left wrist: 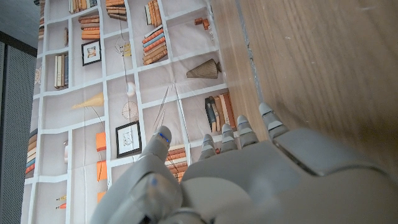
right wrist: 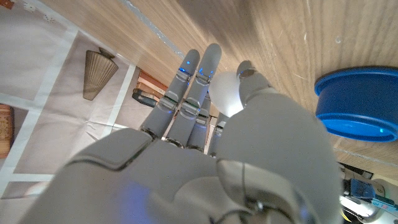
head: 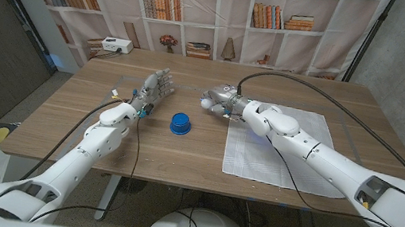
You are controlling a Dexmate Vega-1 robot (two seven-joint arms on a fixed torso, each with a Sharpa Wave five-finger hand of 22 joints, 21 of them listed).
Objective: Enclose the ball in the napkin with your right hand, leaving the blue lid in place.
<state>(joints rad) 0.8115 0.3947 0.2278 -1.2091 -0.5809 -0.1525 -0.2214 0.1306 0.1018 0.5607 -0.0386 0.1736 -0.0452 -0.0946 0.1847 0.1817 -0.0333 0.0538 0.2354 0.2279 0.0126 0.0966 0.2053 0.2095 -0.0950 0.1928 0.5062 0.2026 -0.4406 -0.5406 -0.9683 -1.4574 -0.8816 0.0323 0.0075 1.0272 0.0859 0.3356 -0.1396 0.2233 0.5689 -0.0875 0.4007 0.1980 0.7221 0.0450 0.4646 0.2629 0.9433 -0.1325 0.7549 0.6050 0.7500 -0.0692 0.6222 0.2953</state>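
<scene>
Head view and right wrist view show white ball (right wrist: 225, 93) pinched in my right hand (head: 220, 100) (upper centre); blue lid (head: 179, 123) centre, napkin (head: 281, 153) right, left hand (head: 156, 89) spread, empty; wooden table (head: 101, 143), bookshelf backdrop (head: 202, 9).

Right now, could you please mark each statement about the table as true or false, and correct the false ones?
1. The right hand holds the white ball. True.
2. The blue lid lies on the napkin. False: it sits on the bare wooden table, apart from the napkin's edge.
3. The left hand holds the lid. False: it holds nothing, with fingers apart, beside the lid.
4. The napkin is spread flat under the right arm. True.
5. The ball is already wrapped in the napkin. False: it is in the right hand, above bare wood off the napkin's far corner.
</scene>
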